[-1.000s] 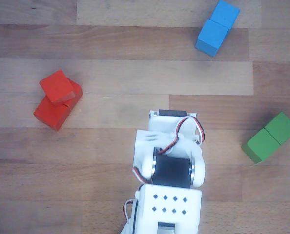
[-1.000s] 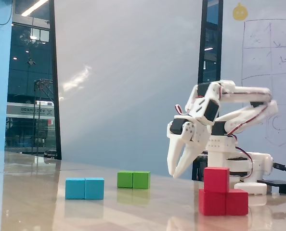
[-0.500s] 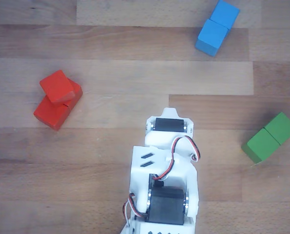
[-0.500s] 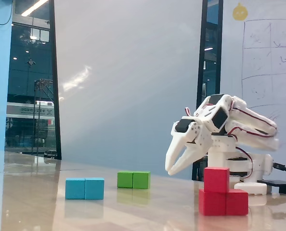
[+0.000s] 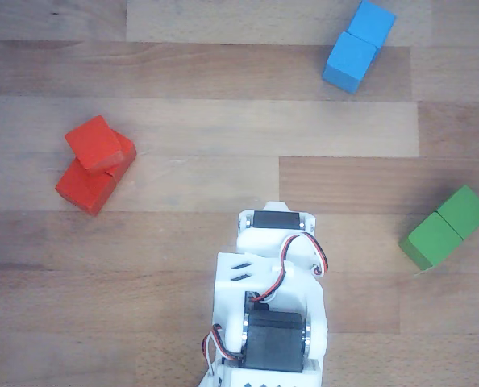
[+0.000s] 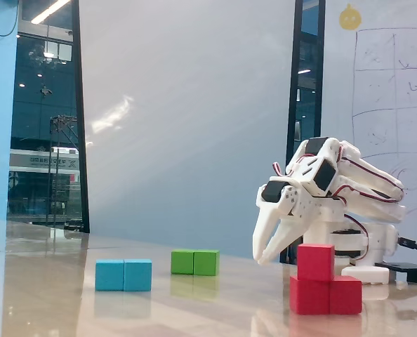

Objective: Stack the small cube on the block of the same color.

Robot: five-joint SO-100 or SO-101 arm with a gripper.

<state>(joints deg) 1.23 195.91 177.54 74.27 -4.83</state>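
The small red cube (image 5: 94, 143) rests on one end of the red grooved block (image 5: 86, 185), turned a little askew to it. In the fixed view the cube (image 6: 315, 262) sits on the left half of the block (image 6: 326, 295). My gripper (image 6: 265, 260) hangs behind and to the left of the stack, apart from it, pointing down. Its jaws are shut with nothing between them. In the other view the white arm (image 5: 272, 298) covers the fingers.
A blue grooved block (image 5: 358, 46) lies at the top right and a green one (image 5: 446, 226) at the right edge. In the fixed view the blue block (image 6: 123, 274) and the green block (image 6: 194, 262) lie left of the gripper. The arm base (image 6: 349, 246) stands behind the stack.
The arm has folded back toward its base, but the gripper has hardly moved relative to the red stack. The cube stays on the block.
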